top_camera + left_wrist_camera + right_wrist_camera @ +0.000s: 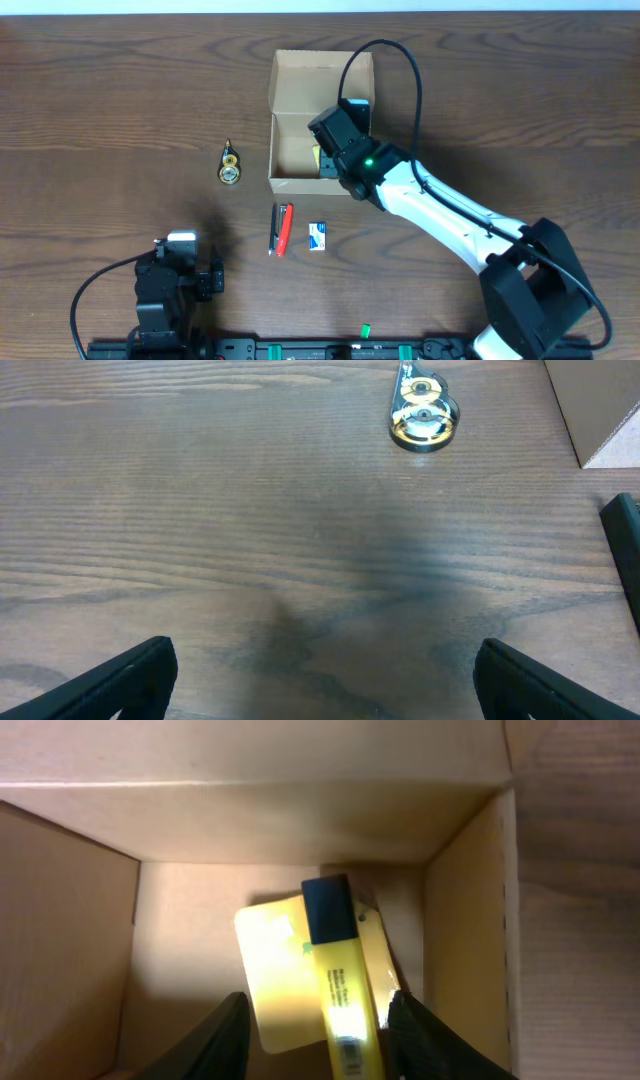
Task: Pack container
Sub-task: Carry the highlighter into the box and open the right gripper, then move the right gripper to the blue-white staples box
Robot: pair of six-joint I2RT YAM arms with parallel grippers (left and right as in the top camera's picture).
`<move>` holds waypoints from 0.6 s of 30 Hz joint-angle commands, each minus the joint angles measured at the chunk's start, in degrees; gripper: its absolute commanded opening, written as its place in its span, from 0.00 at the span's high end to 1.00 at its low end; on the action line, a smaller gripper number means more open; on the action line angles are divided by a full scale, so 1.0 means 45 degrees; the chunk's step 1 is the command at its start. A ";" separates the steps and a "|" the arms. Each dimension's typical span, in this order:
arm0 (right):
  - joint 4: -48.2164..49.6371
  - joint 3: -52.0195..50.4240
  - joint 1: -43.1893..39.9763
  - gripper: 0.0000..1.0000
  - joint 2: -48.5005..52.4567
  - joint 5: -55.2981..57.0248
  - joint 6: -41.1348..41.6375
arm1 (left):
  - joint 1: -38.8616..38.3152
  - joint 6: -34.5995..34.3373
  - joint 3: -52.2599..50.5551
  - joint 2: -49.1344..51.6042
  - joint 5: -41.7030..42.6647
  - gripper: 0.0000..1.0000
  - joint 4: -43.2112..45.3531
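The small tan-brown cardboard box (296,148) sits on the far middle of the dark wooden table (100,100), its hinged flap folded back away from the robot. The right gripper (318,1025) is above the open box, over the near right corner. The right arm reaches diagonally forward from its base at the near right, wrist tilted down over the box rim. Its jaws are parted above a yellow highlighter with a dark cap (340,980). The highlighter lies on a flat pale-yellow pad (275,970) on the box floor; neither finger touches it.

The left gripper (320,690) hangs low over bare table at the near left, jaws spread wide, holding nothing. A gold-and-clear tape dispenser (230,167) lies left of the box
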 commanded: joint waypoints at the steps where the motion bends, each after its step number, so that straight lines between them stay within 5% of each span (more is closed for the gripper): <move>1: -0.0141 0.0942 0.0185 0.54 0.0117 0.0141 -0.0709 | 0.0024 0.0087 -0.0194 -0.0083 -0.0073 0.04 -0.0087; 5: -0.1904 0.2487 0.0568 0.49 0.0092 0.0146 -0.0787 | 0.0024 0.0087 -0.0194 -0.0083 -0.0073 0.04 -0.0087; 9: -0.4430 0.3973 0.1088 0.18 -0.0058 0.0141 -0.0733 | 0.0024 0.0087 -0.0194 -0.0083 -0.0073 0.04 -0.0087; 18: -0.9180 0.4760 0.2404 0.07 -0.1107 -0.0044 0.2351 | 0.0024 0.0087 -0.0194 -0.0083 -0.0073 0.04 -0.0087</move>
